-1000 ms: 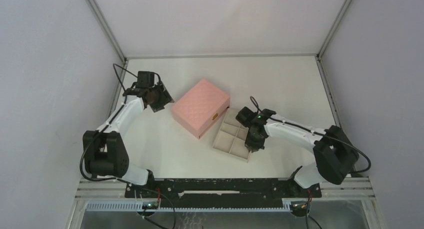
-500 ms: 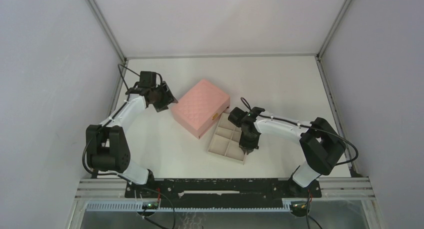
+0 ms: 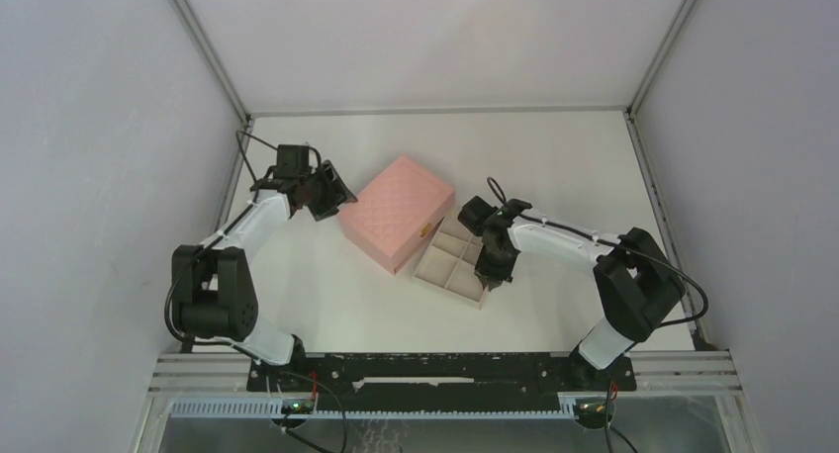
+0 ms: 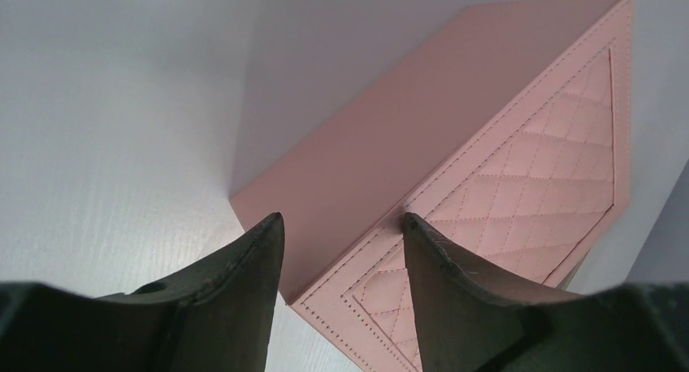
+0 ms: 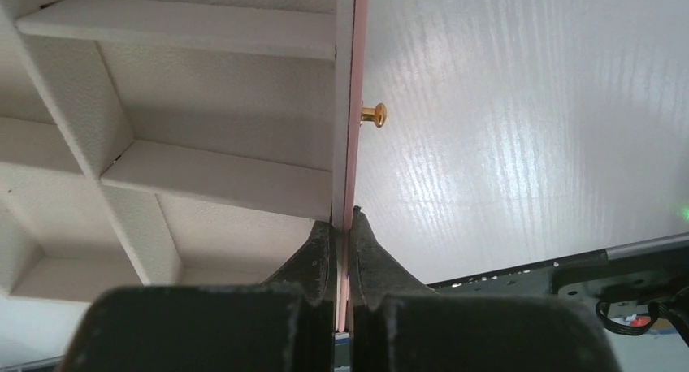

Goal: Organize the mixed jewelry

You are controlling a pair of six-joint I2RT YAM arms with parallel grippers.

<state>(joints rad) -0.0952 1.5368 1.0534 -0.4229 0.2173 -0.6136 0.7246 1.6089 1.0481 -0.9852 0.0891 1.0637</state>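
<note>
Two grippers: the right gripper (image 5: 342,240) pinches the beige compartmented tray (image 5: 345,104) by its wall; the left gripper (image 4: 341,226) hangs spread over the pink quilted box (image 4: 504,185). Where the rings lie cannot be told.

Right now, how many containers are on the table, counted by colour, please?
pink quilted box: 1
beige tray with compartments: 1
Total: 2
</note>
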